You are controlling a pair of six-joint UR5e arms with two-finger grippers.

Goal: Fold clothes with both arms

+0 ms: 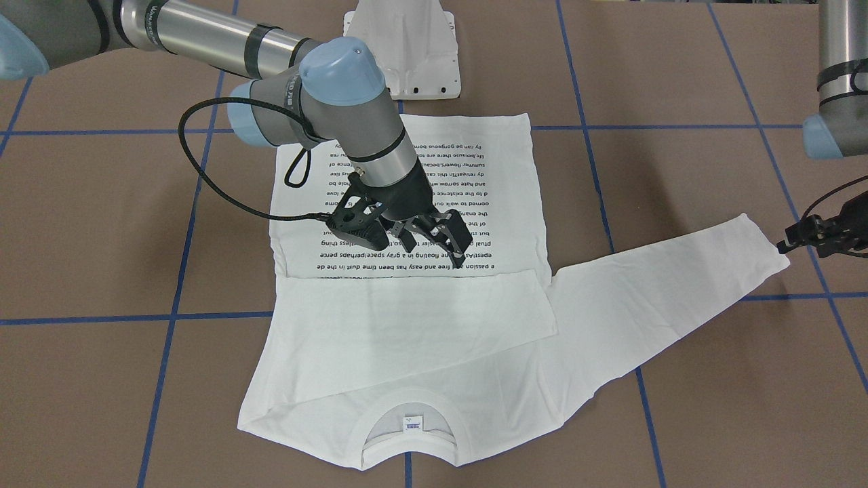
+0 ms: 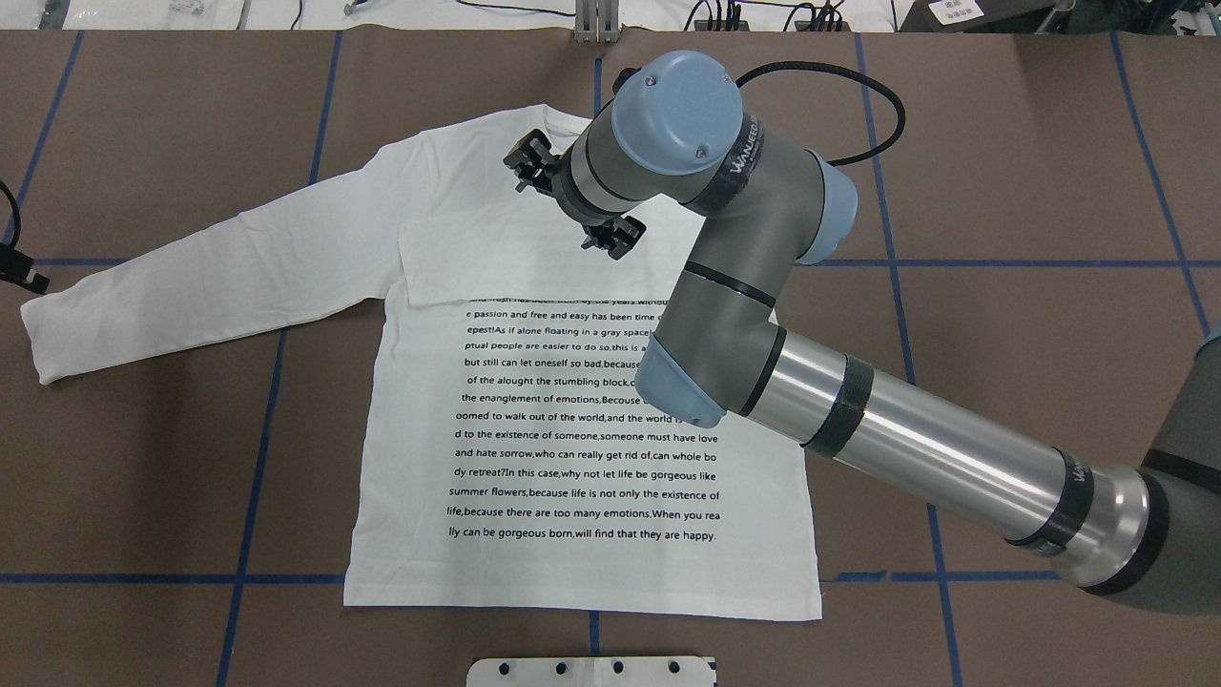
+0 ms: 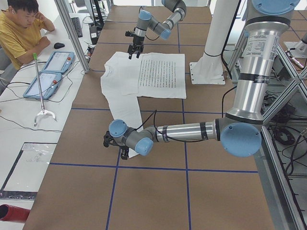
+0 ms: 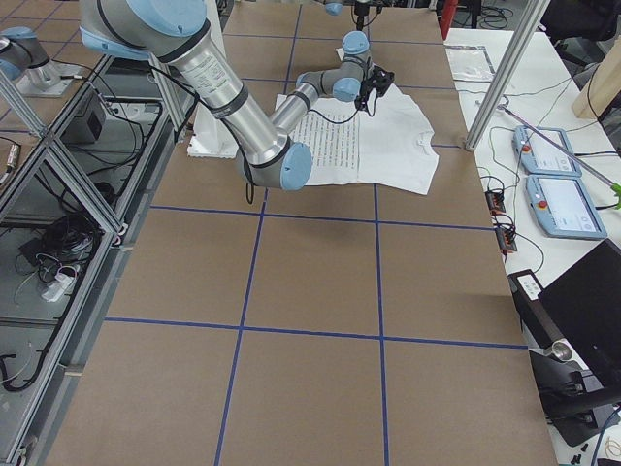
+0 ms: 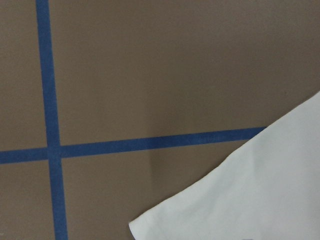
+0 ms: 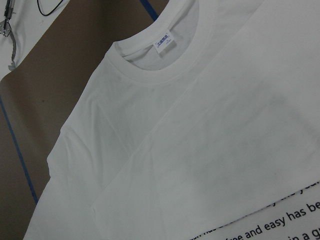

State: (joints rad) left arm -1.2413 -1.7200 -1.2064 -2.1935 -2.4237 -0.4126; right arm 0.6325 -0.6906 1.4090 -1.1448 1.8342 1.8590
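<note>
The white long-sleeved T-shirt [image 2: 572, 429] lies flat on the brown table with its printed text up and its collar [image 1: 407, 396] and neck label [image 6: 164, 40] at the far side from the robot. One sleeve [image 1: 407, 305] is folded across the chest. The other sleeve [image 2: 191, 277] lies stretched out sideways. My right gripper [image 1: 434, 247] hovers open and empty over the chest, just above the folded sleeve. My left gripper [image 1: 797, 237] sits low beside the stretched sleeve's cuff [image 5: 260, 200], looks open and holds nothing.
The white metal pedestal [image 1: 407, 47] stands at the shirt's hem on the robot's side. Blue tape lines [image 5: 50, 100] grid the table. An operator [image 3: 19, 28] sits at a side bench with tablets [image 3: 48, 72] and cables.
</note>
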